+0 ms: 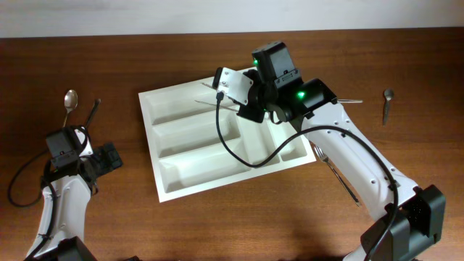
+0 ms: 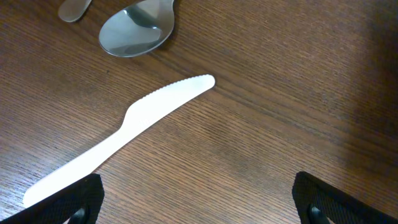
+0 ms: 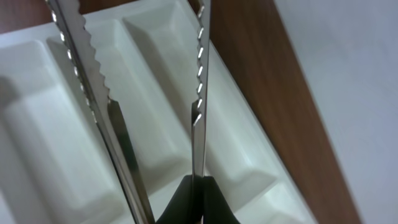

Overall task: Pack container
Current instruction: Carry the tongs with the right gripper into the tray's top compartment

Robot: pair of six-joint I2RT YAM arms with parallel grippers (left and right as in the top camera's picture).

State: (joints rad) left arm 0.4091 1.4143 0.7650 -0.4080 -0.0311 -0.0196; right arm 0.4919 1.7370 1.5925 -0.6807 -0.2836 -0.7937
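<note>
Tongs (image 3: 93, 99) sit pinched in our closed right gripper (image 3: 193, 202), tray (image 1: 188, 165) directly beneath. Next, we judge, comes lowering them into a long slot. Our left gripper (image 2: 199, 202) gapes empty above a knife (image 2: 137, 121).

White knife (image 2: 124, 127) handle end tucked partly behind finger (image 2: 68, 200) of left gripper (image 2: 198, 205). Spoon (image 2: 137, 31) bowl chopped by top edge. Metal tongs (image 3: 199, 106) blurred, tips out of frame. Overhead: right arm (image 1: 362, 163) covers container (image 1: 181, 156) far right corner; thin utensil (image 1: 348, 190) half under arm, kind unclear.

The right arm (image 1: 348, 154) and its tongs (image 3: 200, 81) hang over the container's (image 1: 150, 109) right end; its long left slots lie open.
</note>
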